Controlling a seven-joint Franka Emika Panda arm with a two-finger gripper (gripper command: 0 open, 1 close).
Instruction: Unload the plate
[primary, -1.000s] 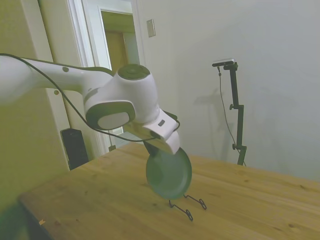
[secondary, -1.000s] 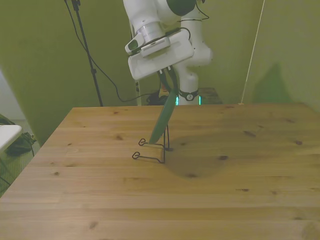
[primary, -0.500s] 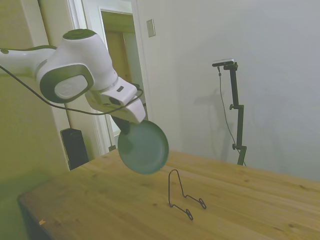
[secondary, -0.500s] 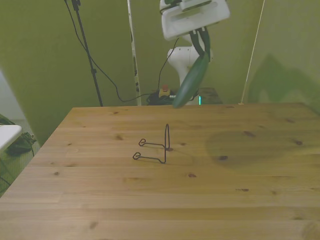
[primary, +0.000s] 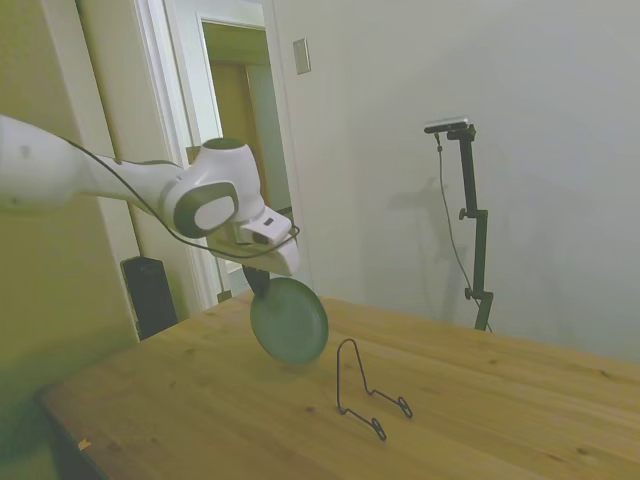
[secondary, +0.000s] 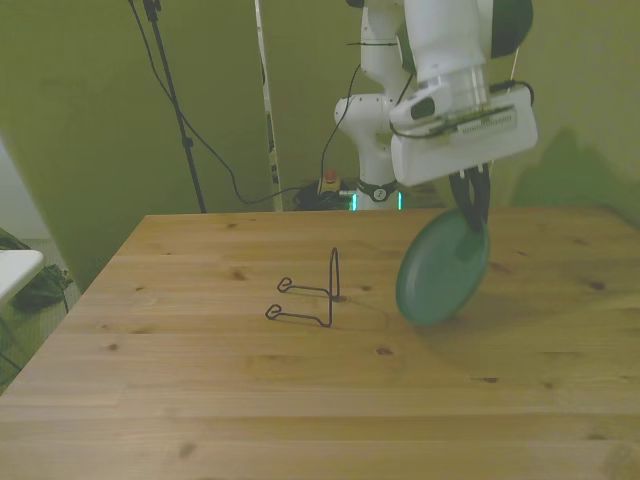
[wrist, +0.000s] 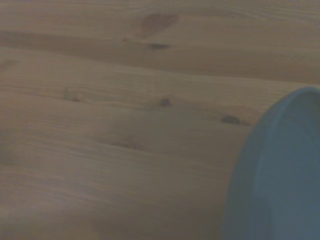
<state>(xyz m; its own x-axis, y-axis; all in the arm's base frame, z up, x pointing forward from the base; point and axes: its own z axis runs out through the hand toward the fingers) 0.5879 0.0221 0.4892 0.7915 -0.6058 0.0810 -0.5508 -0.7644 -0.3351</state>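
Note:
The round dull-green plate (secondary: 441, 270) hangs tilted on edge just above the wooden table (secondary: 200, 400), to the front view's right of the thin black wire stand (secondary: 312, 295). My gripper (secondary: 472, 208) is shut on the plate's upper rim. From the side, the plate (primary: 289, 320) hangs below the gripper (primary: 262, 285), beyond the wire stand (primary: 362, 390), which holds nothing. Up close, the wrist view shows the plate (wrist: 280, 175) over the table's boards (wrist: 100, 125).
The wooden table (primary: 180, 400) carries only the wire stand. Behind the table are green walls, hanging cables (secondary: 190, 130) and a doorway (primary: 240, 110).
The plate left the wire stand, rose high with my gripper, then moved to the front view's right and came down close to the table. The stand stays empty.

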